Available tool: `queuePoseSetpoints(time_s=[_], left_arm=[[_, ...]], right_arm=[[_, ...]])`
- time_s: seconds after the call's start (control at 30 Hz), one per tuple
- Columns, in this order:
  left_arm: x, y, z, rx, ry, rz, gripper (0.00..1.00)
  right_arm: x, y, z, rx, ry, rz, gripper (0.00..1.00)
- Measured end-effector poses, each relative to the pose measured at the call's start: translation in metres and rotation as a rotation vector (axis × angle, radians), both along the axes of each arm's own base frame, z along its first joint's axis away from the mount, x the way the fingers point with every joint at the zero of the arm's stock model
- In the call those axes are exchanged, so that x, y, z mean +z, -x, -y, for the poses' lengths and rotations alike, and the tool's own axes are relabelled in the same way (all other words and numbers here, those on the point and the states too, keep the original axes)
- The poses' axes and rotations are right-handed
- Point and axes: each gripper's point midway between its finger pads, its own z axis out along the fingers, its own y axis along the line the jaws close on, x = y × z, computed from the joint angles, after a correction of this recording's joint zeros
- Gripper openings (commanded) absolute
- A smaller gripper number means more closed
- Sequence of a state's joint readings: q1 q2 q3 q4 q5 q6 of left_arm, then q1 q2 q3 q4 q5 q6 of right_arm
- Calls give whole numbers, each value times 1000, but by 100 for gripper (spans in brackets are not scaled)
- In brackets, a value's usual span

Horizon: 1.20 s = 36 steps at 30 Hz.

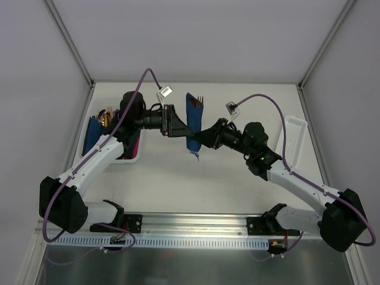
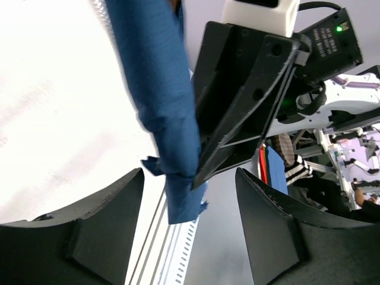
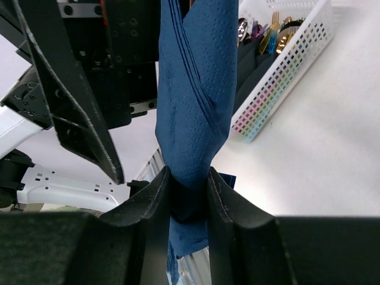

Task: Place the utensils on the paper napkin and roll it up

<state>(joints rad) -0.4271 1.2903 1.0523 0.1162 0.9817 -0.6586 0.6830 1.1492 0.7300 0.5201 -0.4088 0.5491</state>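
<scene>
While the right tool (image 3: 189,199) pinches the rolled blue napkin (image 3: 193,101) tight near one end, the left tool (image 2: 189,202) stands spread wide, its fingers (image 2: 101,231) on either side of the roll and clear of it. From overhead, the roll sits at the centre of the frame between the two tools, running up and down the picture. Gold cutlery tips (image 1: 199,99) poke out of its upper end. A short ragged tail of paper sticks out past the right tool's grip at the lower end. The napkin is wound in a loose spiral, with folds showing along its length. The roll is held clear of the worktop (image 1: 178,190). At the upper left of the overhead frame, a white basket (image 1: 119,160) sits on the worktop, holding spare cutlery (image 1: 107,114) and folded napkins, a pink napkin (image 1: 135,147) among them. At the right edge lies a white tray (image 1: 295,139), well apart from both tools.
</scene>
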Motion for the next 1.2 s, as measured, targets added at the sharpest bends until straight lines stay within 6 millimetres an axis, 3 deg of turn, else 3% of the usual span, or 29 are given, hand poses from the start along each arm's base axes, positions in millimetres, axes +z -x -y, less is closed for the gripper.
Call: queuePoseSetpoints(time_s=[0.07, 0.1, 0.13, 0.37, 0.57, 0.87, 1.07, 1.2], left_arm=[[-2, -1, -2, 12, -11, 4, 69], [-3, -2, -2, 18, -15, 2, 80], [-5, -3, -2, 22, -21, 2, 85], [-11, -5, -3, 39, -40, -22, 85], [-10, -4, 1, 7, -14, -58, 79], [3, -2, 5, -25, 49, -72, 38], [1, 1, 5, -35, 56, -91, 27], [-3, 2, 5, -34, 54, -108, 7]], right_arm=[[4, 0, 0, 0, -14, 5, 0], [5, 0, 0, 1, -19, 6, 0], [7, 0, 0, 1, -24, 8, 0], [10, 4, -3, 16, -38, 7, 0], [11, 10, -8, 44, -45, 7, 0], [6, 11, -13, 54, -39, -4, 0], [6, 12, -14, 58, -38, -4, 0], [3, 13, -14, 60, -30, -8, 0]])
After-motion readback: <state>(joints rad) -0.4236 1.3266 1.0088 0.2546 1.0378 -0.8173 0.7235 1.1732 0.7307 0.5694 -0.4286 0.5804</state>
